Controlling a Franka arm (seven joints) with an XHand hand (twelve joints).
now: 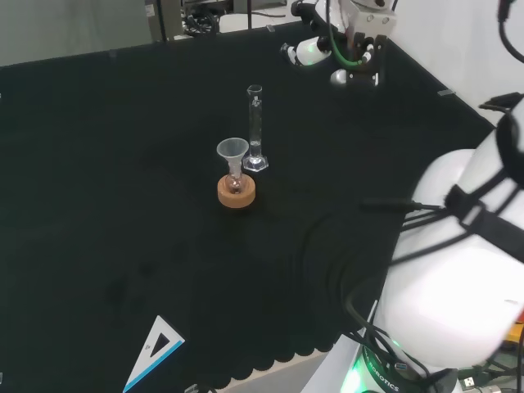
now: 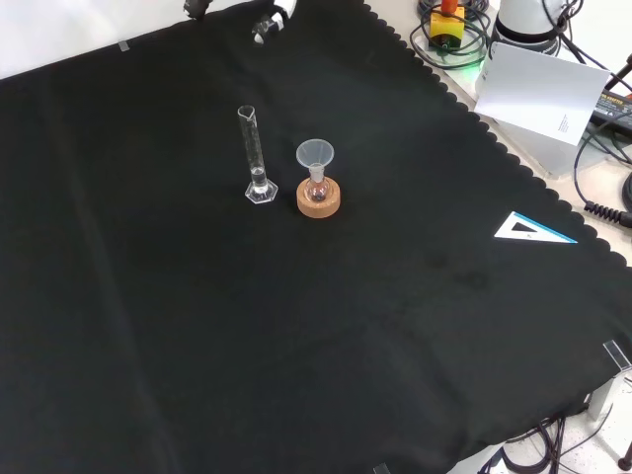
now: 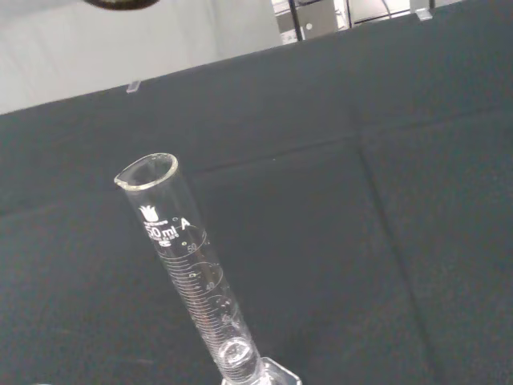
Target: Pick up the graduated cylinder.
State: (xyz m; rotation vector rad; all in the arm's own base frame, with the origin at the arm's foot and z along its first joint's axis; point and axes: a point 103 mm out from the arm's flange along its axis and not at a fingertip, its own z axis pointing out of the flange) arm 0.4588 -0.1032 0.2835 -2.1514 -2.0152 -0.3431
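The hand [image 1: 354,59] hangs up at the far right corner of the cloth [image 1: 123,164] in the head view, a tangle of white and black parts with green cable over the edge there, and whether its fingers are straight or curled I cannot tell; nothing is seen in its hold. In the front view a bit of the hand [image 2: 272,22] pokes in at the top edge of the cloth, well apart from the glassware. Out from there, toward the middle of the cloth, stands the cylinder [image 1: 255,128], upright on its small clear foot, tall and thin, spout at the lip, untouched. The wrist view looks down on it close: the cylinder [image 3: 196,277] rises slanted in the picture, marks running down its wall, and it looks to hold a little clear liquid at the bottom, though clear glass makes that hard to be sure of. Just beside it sits a cork ring [image 1: 236,192], and on the ring a small flask [image 1: 235,183] with a funnel [image 1: 232,152] set in its neck. In the front view the cylinder is to the left of the ring, close but not touching. Down at the near edge of the cloth in the head view lies a white and blue triangle [image 1: 154,350], far from everything else.
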